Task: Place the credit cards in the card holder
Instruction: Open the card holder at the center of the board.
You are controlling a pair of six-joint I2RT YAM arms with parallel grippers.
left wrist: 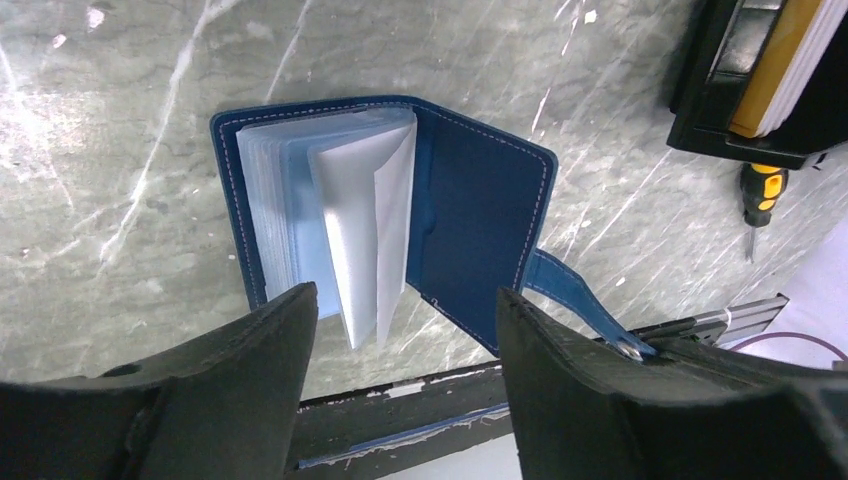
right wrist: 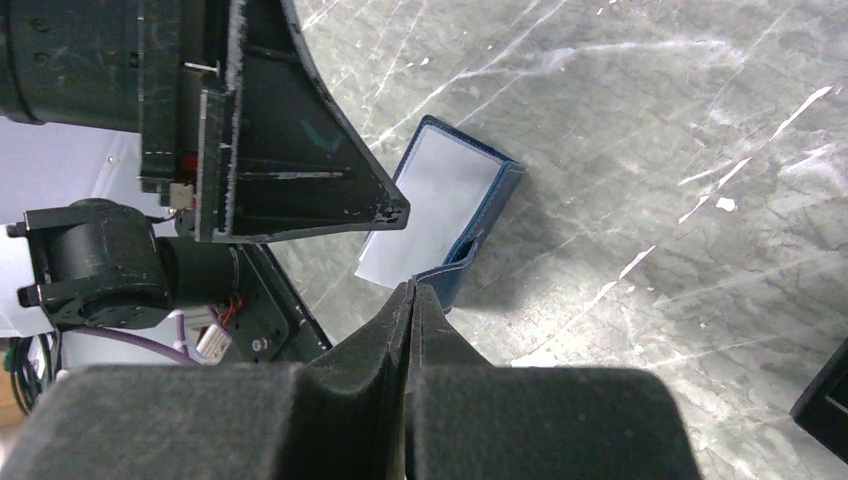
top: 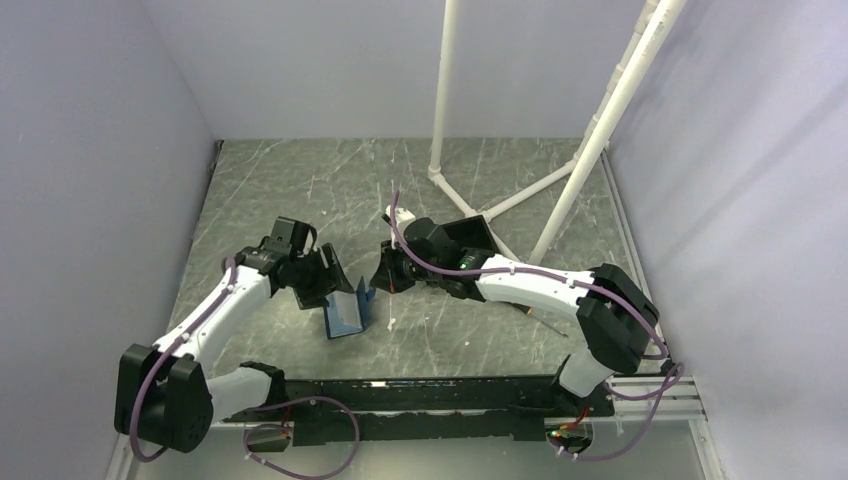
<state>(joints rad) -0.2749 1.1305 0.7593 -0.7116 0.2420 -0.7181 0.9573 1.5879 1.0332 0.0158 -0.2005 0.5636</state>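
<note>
The card holder [left wrist: 480,220] stands open like a book on the marble table, dark-blue covers spread and pale sleeves [left wrist: 350,230] fanned out; it also shows in the top view [top: 348,312] and the right wrist view [right wrist: 450,195]. My left gripper [left wrist: 405,335] is open, its fingers apart just near of the holder, gripping nothing. My right gripper [right wrist: 411,292] is shut with nothing showing between its fingers, its tip close to the holder's cover edge. In the left wrist view's top right corner, an orange-gold card edge [left wrist: 775,60] and whitish card edges [left wrist: 815,40] show inside a black frame.
A black open box [top: 470,235] sits behind the right gripper [top: 388,278]. A yellow-and-black-handled screwdriver [left wrist: 762,190] lies right of the holder. White pipe legs [top: 590,150] stand at the back right. Grey walls close in both sides. The black base rail [left wrist: 400,410] runs along the near edge.
</note>
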